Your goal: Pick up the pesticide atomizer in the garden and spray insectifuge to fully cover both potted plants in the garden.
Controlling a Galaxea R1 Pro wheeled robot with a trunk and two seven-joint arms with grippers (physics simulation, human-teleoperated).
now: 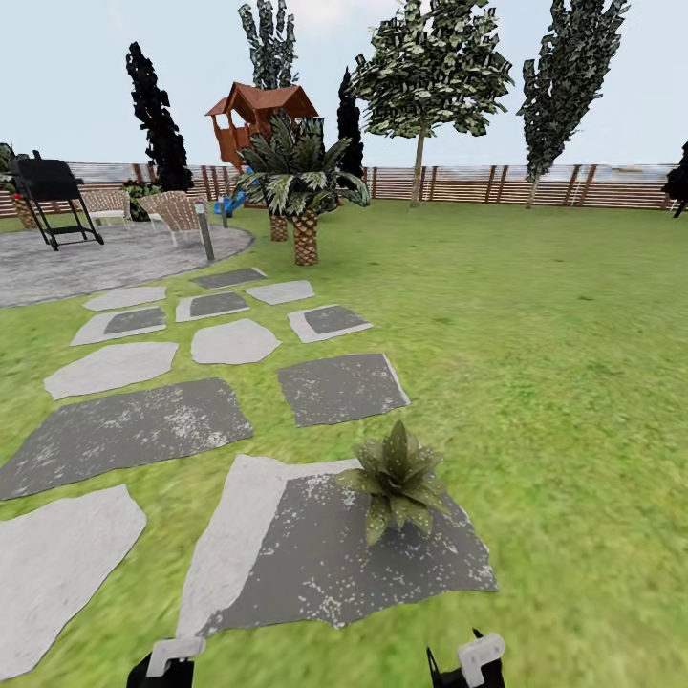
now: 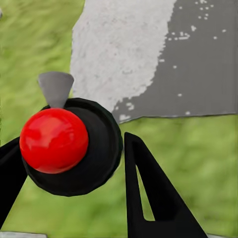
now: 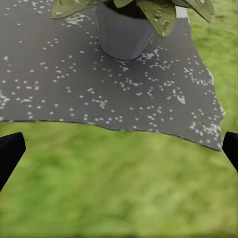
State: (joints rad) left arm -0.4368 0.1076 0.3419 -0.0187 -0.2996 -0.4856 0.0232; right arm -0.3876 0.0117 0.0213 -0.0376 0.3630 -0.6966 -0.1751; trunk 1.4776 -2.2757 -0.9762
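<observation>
The pesticide atomizer [image 2: 74, 148] appears in the left wrist view as a round black body with a red dome and a grey spout. My left gripper [image 2: 69, 141] is shut on it, one black finger on each side, above grass at a stone's edge. A potted plant [image 1: 397, 478], a rosette of pointed green leaves, stands on the near dark stepping stone [image 1: 315, 554] in the garden. Its grey pot [image 3: 124, 34] lies just ahead of my right gripper [image 3: 119, 148], which is open and holds nothing, over the grass by the stone's edge. Both grippers [image 1: 162, 664] [image 1: 468, 664] sit at the head view's lower edge.
Several grey stepping stones [image 1: 143, 425] lead away to a round paved patio [image 1: 86, 263] with a black grill [image 1: 53, 196] and chairs [image 1: 177, 215]. A grey bollard [image 1: 204, 231], a palm [image 1: 304, 191] and a wooden playhouse [image 1: 253, 119] stand beyond. Open lawn [image 1: 554, 363] stretches right to the fence [image 1: 497, 183].
</observation>
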